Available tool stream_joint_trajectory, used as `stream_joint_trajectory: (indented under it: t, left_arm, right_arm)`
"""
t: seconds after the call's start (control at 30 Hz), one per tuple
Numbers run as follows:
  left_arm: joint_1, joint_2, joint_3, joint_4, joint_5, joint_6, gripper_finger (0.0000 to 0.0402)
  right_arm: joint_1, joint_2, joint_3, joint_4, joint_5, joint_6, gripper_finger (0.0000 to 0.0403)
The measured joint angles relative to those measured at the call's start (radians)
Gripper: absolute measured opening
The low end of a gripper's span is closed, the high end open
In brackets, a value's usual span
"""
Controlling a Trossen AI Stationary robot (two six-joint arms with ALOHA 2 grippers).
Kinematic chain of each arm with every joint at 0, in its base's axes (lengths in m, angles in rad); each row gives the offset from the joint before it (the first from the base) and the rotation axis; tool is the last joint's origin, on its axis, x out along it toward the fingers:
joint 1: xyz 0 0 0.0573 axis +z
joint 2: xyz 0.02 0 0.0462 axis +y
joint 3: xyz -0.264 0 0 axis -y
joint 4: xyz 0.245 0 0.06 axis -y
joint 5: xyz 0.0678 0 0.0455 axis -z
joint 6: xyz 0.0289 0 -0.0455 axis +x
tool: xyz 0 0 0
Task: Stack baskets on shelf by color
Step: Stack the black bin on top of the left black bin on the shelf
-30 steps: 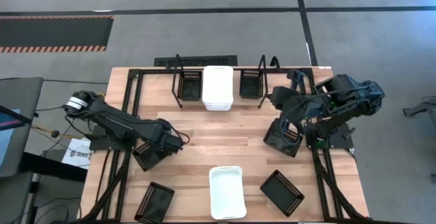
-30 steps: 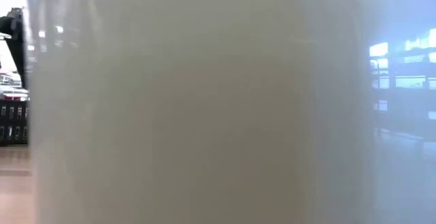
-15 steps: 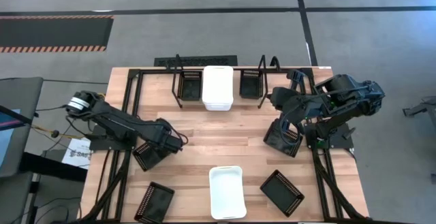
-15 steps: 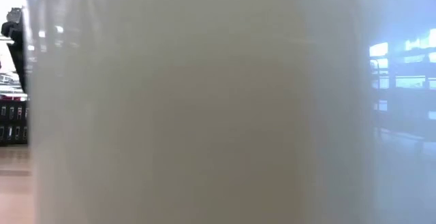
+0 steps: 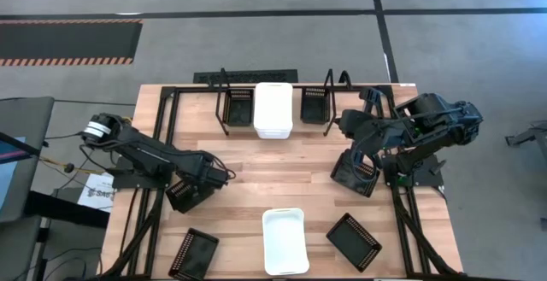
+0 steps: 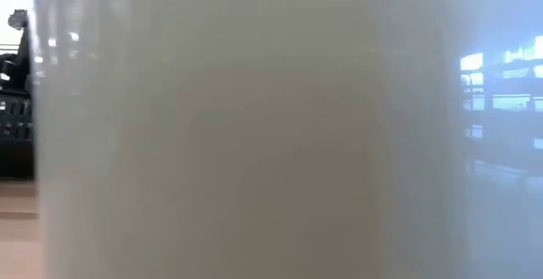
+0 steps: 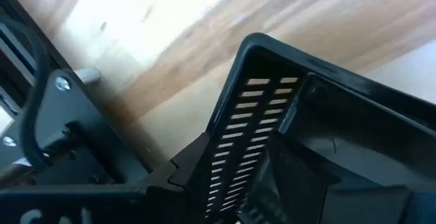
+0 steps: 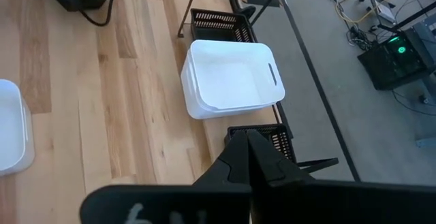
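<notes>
A lone white smooth rectangular basket [image 5: 285,240] sits at the table's 6 o'clock edge, flanked by two small black mesh baskets [image 5: 192,253] [image 5: 354,241]. At 9 o'clock the left gripper [image 5: 193,184] is clenched on a black mesh basket [image 5: 183,193]; at 3 o'clock the right gripper [image 5: 357,163] is raised above another black mesh basket [image 5: 355,176], shut and empty. At 12 o'clock the black wire shelf [image 5: 224,80] holds stacked white baskets [image 5: 273,109] between two black ones [image 5: 238,107] [image 5: 314,103].
</notes>
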Motion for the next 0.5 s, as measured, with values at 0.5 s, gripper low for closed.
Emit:
stream_joint_trajectory:
  t: [0.5]
  left_arm:
    - [0.038,0.003,0.174,-0.116,-0.159,0.182,0.0129]
  right_arm:
    - [-0.048,0.004,0.000,0.031,0.000,0.029,0.0001]
